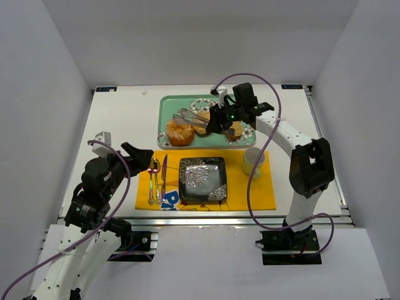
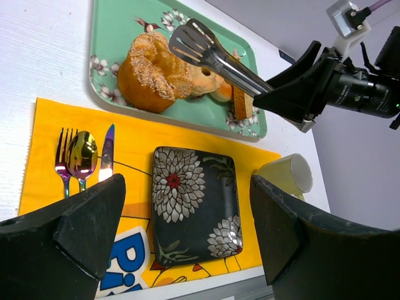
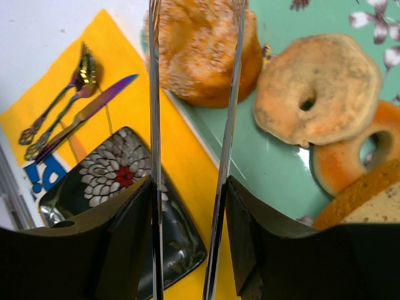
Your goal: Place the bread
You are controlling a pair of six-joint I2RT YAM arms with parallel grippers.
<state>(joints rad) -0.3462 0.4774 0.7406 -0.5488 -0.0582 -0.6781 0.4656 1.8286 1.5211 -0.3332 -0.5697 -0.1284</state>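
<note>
The white counter [image 1: 119, 119] carries the yellow placemat [image 1: 250, 194] and, behind it, the green tray [image 1: 164, 103], and all the bread lies on this tray. The black flowered plate [image 1: 202, 179] on the placemat has nothing on it. So I judge the task is only at its beginning: no piece is gripped yet, and the lifting, the carrying over and the setting down, on the plate as I suppose, are all left to do. The sugared bun [image 1: 179, 133], the biggest piece, sits at the left end of the tray. My right pincer [image 1: 219, 119] is clamped on the metal tongs [image 1: 190, 117], whose two arms stand apart with nothing between them. My left pincer [image 1: 142, 156] hangs above the left part of the placemat, fingers apart and empty. The top view gives the whole layout, also the cup [image 1: 252, 161] beside the plate, but there my right arm covers part of the tray. The right wrist view shows what is covered: a ring bread [image 3: 319, 94], a half ring [image 3: 350, 162] and a slice [image 3: 369, 200]. The left wrist view shows the tongs from the side, their tips at the bun's top; if they touch it, I cannot tell. The cutlery [image 1: 156, 181] lies left of the plate.
</note>
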